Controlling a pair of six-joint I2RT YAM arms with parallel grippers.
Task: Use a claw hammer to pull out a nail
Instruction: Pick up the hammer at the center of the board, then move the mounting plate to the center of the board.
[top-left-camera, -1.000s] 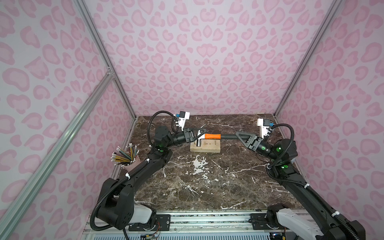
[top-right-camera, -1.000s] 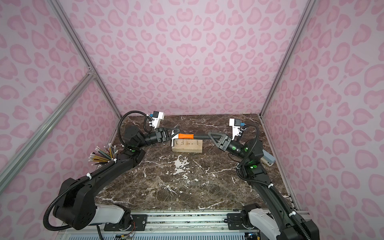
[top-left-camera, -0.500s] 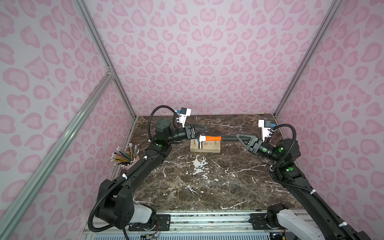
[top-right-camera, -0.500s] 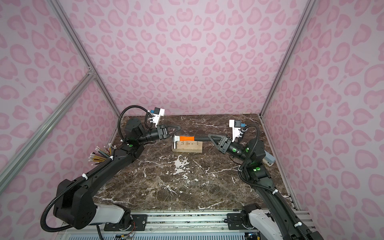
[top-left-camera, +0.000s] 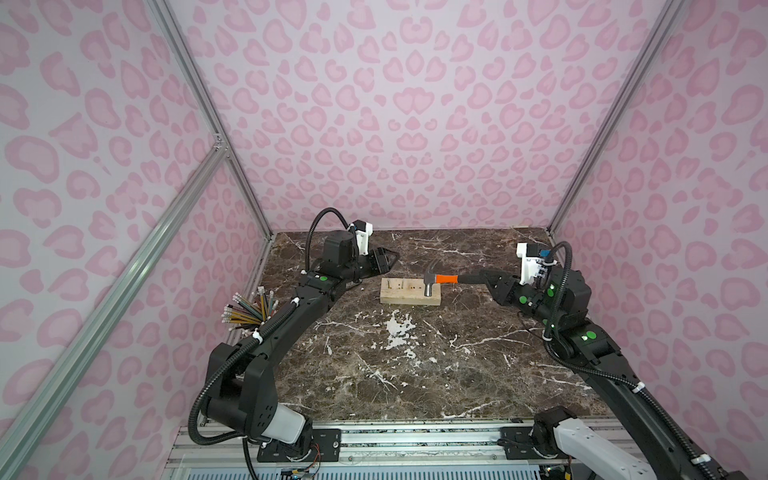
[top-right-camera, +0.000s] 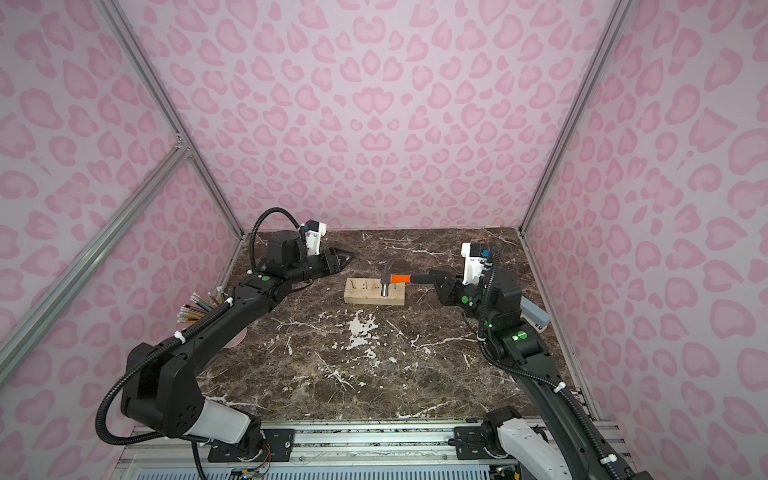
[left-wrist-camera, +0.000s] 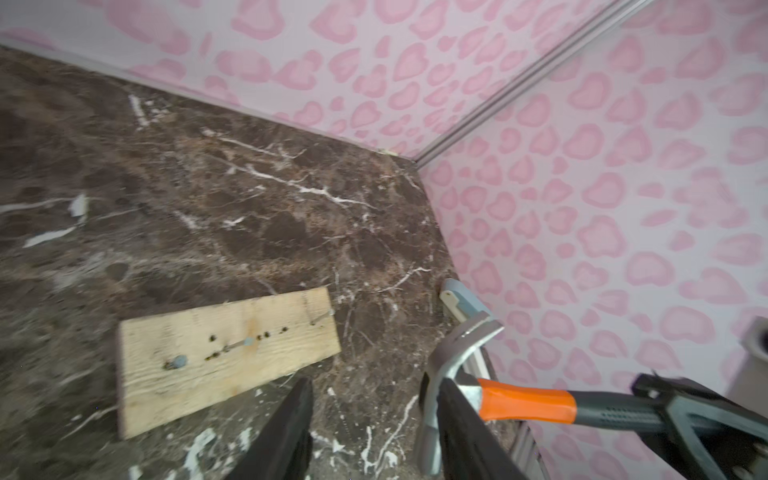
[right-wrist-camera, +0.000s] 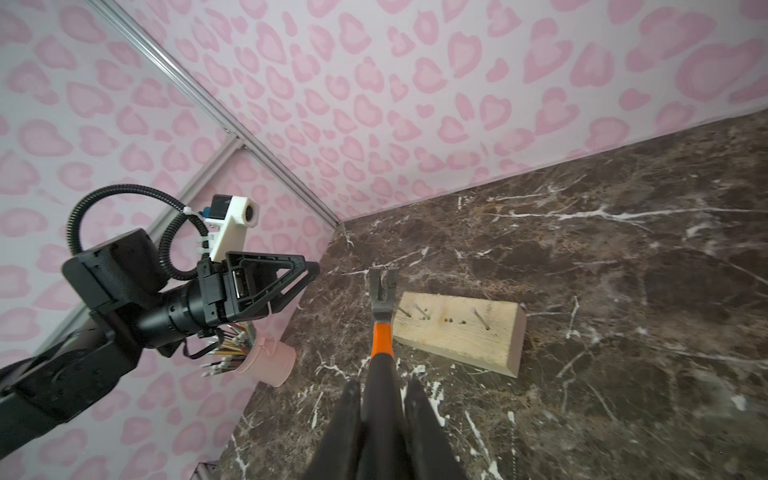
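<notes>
The claw hammer (top-left-camera: 432, 279) (top-right-camera: 387, 281) has a silver head, an orange collar (right-wrist-camera: 381, 338) and a black shaft. My right gripper (top-left-camera: 487, 276) (top-right-camera: 436, 277) (right-wrist-camera: 382, 384) is shut on the shaft, and the hammer is level with its head over the right part of the wooden block (top-left-camera: 409, 294) (top-right-camera: 374, 296). Its forked claw (right-wrist-camera: 384, 280) points away from the wrist. Three nails (right-wrist-camera: 422, 311) (left-wrist-camera: 248, 341) stand out of the block (right-wrist-camera: 461, 332). My left gripper (top-left-camera: 388, 259) (top-right-camera: 347, 259) (left-wrist-camera: 374, 436) is open and empty, behind the block's left end. The hammer head (left-wrist-camera: 457, 353) is beside one finger (left-wrist-camera: 461, 432), outside the gap.
A pink cup (right-wrist-camera: 270, 359) of pencils (top-left-camera: 249, 311) (top-right-camera: 199, 307) stands by the left wall under my left arm. A grey-blue object (top-right-camera: 534, 316) (left-wrist-camera: 461, 299) lies against the right wall. Pink patterned walls close in the marble floor (top-left-camera: 395, 374) on three sides.
My left gripper has opened, let go of the hammer head and drawn back. My right gripper has carried the hammer to the right along the block.
</notes>
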